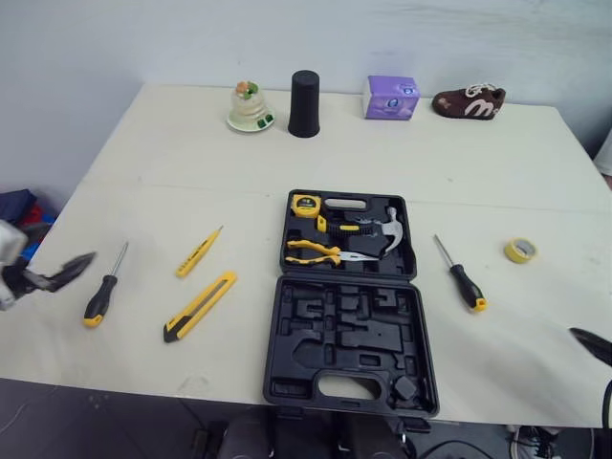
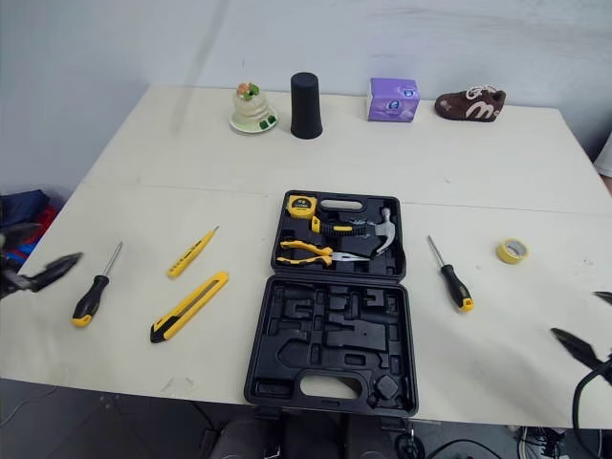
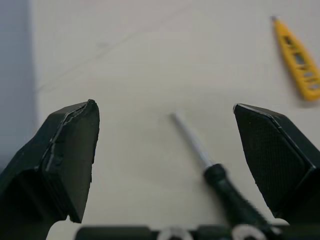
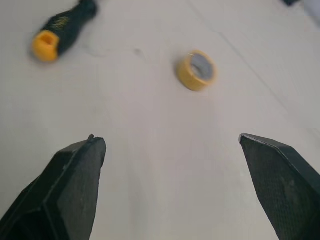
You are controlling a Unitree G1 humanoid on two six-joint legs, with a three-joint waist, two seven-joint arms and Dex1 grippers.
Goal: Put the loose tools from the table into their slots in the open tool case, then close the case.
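The black tool case lies open mid-table. Its far half holds a tape measure, a hammer and pliers; the near half shows empty slots. Loose on the left are a black-and-yellow screwdriver, a yellow test pen and a yellow utility knife. Right of the case lie a second screwdriver and a yellow tape roll. My left gripper is open, just left of the left screwdriver. My right gripper is open near the table's front right corner, short of the tape roll.
Along the table's far edge stand a small ornament on a plate, a black cup, a purple box and a brown shoe-shaped item. Bare tabletop lies between the case and these things.
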